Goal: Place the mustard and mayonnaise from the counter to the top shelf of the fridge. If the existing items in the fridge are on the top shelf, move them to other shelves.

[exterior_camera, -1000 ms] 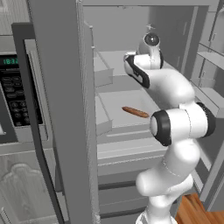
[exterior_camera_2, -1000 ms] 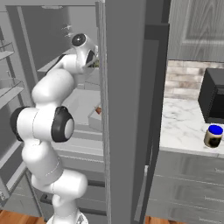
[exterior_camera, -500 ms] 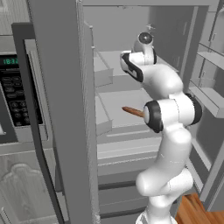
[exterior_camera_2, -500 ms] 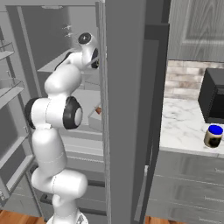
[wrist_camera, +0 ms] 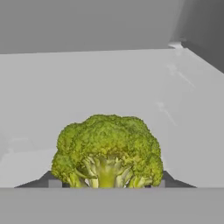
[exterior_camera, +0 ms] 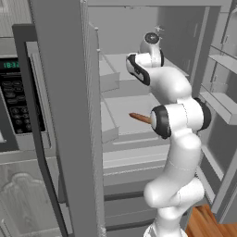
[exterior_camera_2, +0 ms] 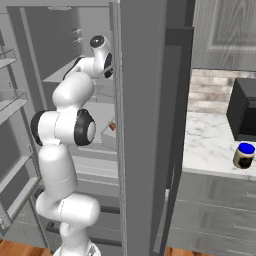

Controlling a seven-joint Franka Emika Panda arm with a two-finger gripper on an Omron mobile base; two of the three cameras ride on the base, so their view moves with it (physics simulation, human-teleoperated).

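The white arm reaches up into the open fridge (exterior_camera: 65,92), its hand at the level of the top shelf (exterior_camera: 134,62) in both base views. In the hand view a yellow-green broccoli floret (wrist_camera: 107,151) sits right at the pincer (wrist_camera: 106,184), between the two dark fingertips (wrist_camera: 50,181) whose ends show on either side of its base. The floret lies stem toward the camera, its crown spread above, and a flat pale-grey shelf surface (wrist_camera: 131,87) stretches beyond it to the back wall. The tips stand close against the floret's lower sides, but whether they press on it cannot be told, since the contact lies at the very bottom of the view.

On a lower shelf (exterior_camera: 129,134), a thin orange-brown sausage stick (exterior_camera: 140,117) lies on the pale panel, partly hidden behind the arm's dark elbow joint in the left base view; a small reddish bit of it shows past the door edge in the right base view.

Outside the fridge, to its right, the mayonnaise (exterior_camera_2: 244,156), a short jar with a blue lid, stands on the white veined tabletop (exterior_camera_2: 210,150), just in front of a black box-like appliance (exterior_camera_2: 243,110). On the fridge's other side a black microwave panel (exterior_camera: 16,102) shows in the left base view.
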